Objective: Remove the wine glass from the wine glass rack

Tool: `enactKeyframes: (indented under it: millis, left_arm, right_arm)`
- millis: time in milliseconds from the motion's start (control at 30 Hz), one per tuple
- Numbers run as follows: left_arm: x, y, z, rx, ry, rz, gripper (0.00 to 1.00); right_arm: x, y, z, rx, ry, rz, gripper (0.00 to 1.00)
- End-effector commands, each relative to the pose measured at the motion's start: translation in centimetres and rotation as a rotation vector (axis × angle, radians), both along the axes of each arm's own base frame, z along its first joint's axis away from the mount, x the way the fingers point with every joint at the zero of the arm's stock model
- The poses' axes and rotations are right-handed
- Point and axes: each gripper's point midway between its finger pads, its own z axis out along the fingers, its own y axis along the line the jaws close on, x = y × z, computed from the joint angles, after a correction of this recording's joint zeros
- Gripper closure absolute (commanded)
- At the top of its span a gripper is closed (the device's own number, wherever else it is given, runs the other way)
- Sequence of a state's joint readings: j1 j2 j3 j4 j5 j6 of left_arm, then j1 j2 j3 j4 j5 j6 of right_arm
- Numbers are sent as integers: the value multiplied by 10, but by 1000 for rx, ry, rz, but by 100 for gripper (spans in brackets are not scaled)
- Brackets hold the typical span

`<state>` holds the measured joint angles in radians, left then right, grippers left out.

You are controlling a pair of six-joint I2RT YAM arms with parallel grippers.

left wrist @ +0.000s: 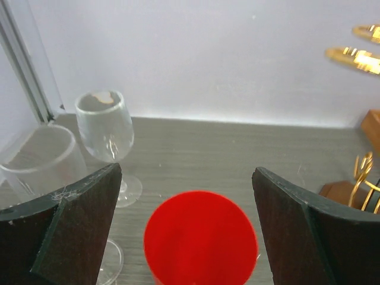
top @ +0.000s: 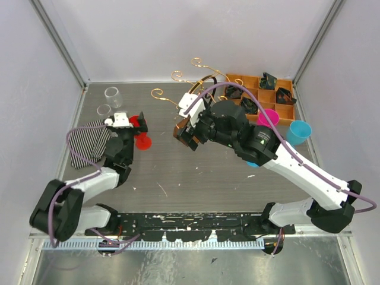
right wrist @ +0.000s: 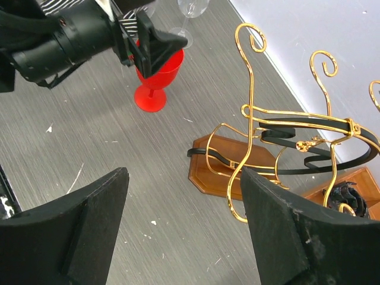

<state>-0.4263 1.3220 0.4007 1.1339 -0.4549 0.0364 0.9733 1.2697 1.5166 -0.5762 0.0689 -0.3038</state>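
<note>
A red wine glass stands upright on the table, left of the wine glass rack. The rack is gold wire with scroll ends and a black band on a brown wooden base, and nothing hangs on it. My left gripper is open, its fingers on either side of the red glass's bowl without touching it; the right wrist view shows the same. My right gripper is open and empty, hovering over the table just in front of the rack's base.
Two clear wine glasses stand at the far left, near the wall. A striped cloth lies by the left arm. An orange-brown compartmented tray, a pink cup and a blue cup are at the right.
</note>
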Motion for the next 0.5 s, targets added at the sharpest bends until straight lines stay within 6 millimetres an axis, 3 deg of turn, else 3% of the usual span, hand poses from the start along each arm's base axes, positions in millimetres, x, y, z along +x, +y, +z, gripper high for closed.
enactKeyframes:
  millis: [0,100,200,400,433,467]
  left_arm:
    - [-9,6,32,3,-13,12,2]
    - [-19,7,52,-4,-4,-5,2]
    - [-27,10,70,-30,94,-5,2]
    - [-46,11,91,-51,519,35,2]
    - [-49,7,107,-69,559,21,2]
    - [-53,5,99,-59,638,22,2]
  right_arm:
    - [-1,-9,36,123,-43,-38,18]
    - [5,-14,43,171,-31,-95,15]
    - [27,-31,59,286,26,-244,11]
    - [88,-79,72,449,178,-482,0]
    - [95,-84,72,456,179,-507,0]
    - [101,-91,73,468,178,-542,0]
